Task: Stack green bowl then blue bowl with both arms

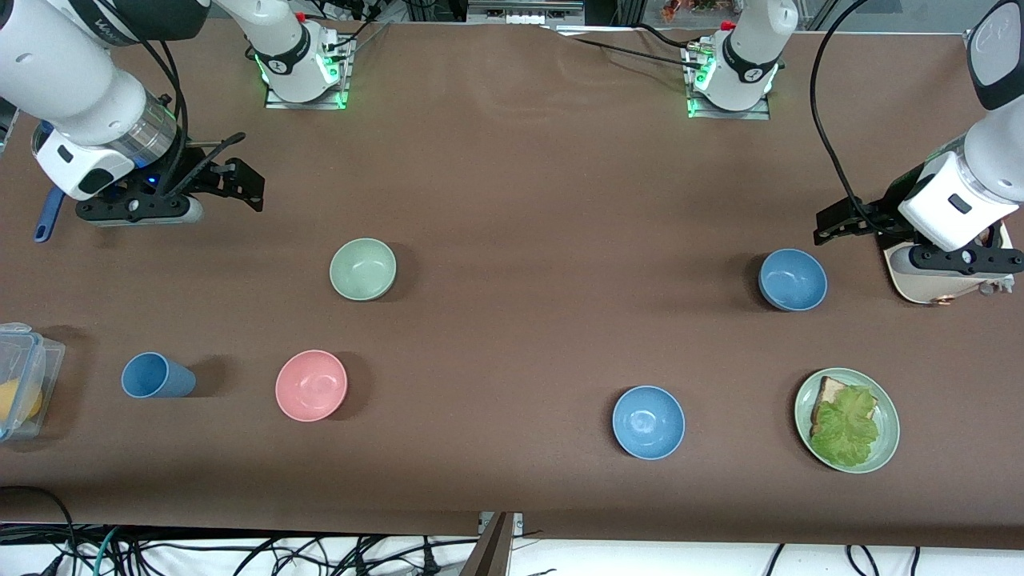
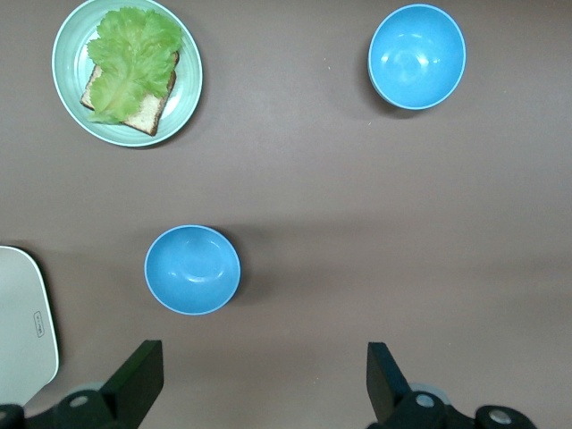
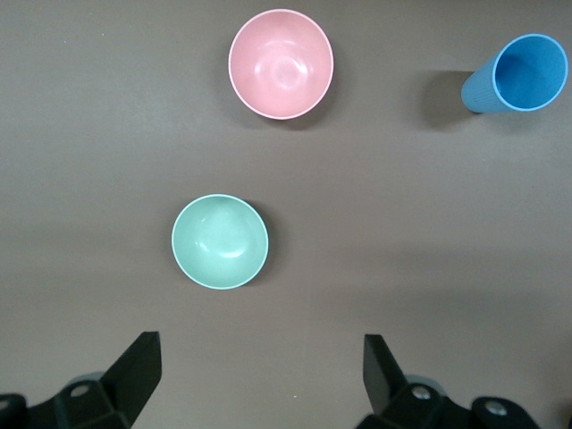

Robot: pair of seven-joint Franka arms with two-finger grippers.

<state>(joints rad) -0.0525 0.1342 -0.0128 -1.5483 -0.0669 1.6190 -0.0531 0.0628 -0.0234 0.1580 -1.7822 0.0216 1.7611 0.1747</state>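
**Presently: both arms raised, no bowl taken yet**

The right gripper (image 1: 232,180) hangs over bare table at the right arm's end, fingers spread wide and holding nothing. The left gripper (image 1: 836,224) hangs at the left arm's end beside a white device (image 1: 928,284), fingers likewise wide and unloaded.

The green bowl (image 1: 363,269) sits upright, alone, farther from the front camera than the pink bowl (image 1: 311,385) and blue cup (image 1: 157,375). The blue bowl (image 1: 792,279), duller in tone, sits upright near the left gripper; a glossier blue bowl (image 1: 648,422) and a plate with bread and lettuce (image 1: 847,420) lie nearer the camera.

Judgement: both bowls look light, rigid and smooth, probably slippery. Best hold is likely a pinch across the rim wall.

Room: each target stands well apart from its neighbours, and the table middle offers open stacking space.
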